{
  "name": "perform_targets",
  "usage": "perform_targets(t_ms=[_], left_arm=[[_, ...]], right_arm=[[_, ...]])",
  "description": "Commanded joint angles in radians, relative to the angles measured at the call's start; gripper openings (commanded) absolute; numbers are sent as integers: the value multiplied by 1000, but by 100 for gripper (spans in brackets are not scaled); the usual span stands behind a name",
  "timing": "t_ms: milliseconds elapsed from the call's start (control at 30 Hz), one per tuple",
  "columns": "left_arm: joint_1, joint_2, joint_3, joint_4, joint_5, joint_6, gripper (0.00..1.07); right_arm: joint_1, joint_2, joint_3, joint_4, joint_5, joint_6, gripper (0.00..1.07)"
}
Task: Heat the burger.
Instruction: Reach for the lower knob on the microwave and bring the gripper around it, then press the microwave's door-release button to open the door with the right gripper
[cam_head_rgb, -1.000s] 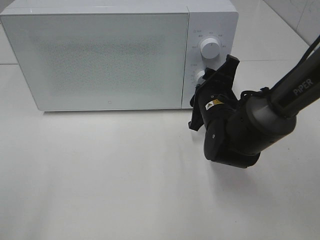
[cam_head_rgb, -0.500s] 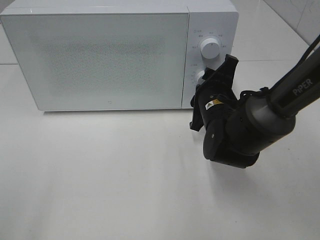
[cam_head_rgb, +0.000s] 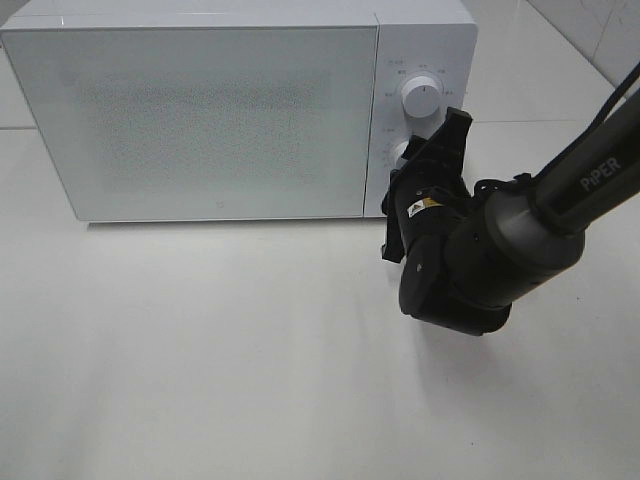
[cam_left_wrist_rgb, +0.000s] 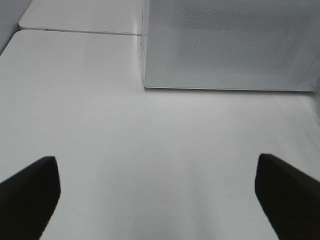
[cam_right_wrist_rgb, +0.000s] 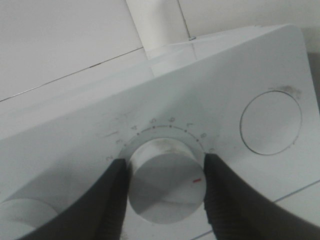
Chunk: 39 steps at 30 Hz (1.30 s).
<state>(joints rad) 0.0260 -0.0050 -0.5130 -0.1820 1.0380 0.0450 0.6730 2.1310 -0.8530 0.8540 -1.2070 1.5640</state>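
The burger is out of view. The white microwave (cam_head_rgb: 200, 120) stands at the back with its door closed. My right gripper (cam_head_rgb: 408, 160) reaches to the control panel and is shut on the lower knob (cam_right_wrist_rgb: 162, 182). Its two black fingers (cam_right_wrist_rgb: 112, 200) press the knob's sides. The knob has a red mark (cam_right_wrist_rgb: 196, 180) and a numbered scale around it. My left gripper (cam_left_wrist_rgb: 159, 200) shows only in the left wrist view. It is open with nothing between its fingers and hangs over the bare table in front of the microwave (cam_left_wrist_rgb: 230, 45).
The upper knob (cam_head_rgb: 420, 97) sits just above the held one on the panel. The right arm (cam_head_rgb: 480, 260) hangs over the table right of centre. White tabletop (cam_head_rgb: 200, 350) stretches in front of the microwave.
The right arm's wrist has shifted slightly to the left while its gripper stays on the lower knob. The left gripper has not visibly moved.
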Motion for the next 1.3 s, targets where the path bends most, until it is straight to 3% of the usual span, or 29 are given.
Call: perform_targets(t_ms=[33, 533, 833, 1100, 1300], left_arm=[[5, -21, 0, -7, -12, -3, 98], [5, -21, 0, -7, -12, -3, 98], [5, -21, 0, -6, -12, -3, 98], [5, -21, 0, -7, -12, -3, 98], [5, -21, 0, -7, -12, -3, 98]], right_arm=[[2, -10, -26, -45, -94, -26, 43], [4, -10, -24, -27, -84, -153, 74], [16, -63, 26, -83, 76, -251, 75], [15, -209, 122, -229, 373, -557, 75], [12, -288, 132, -315, 536, -715, 75]])
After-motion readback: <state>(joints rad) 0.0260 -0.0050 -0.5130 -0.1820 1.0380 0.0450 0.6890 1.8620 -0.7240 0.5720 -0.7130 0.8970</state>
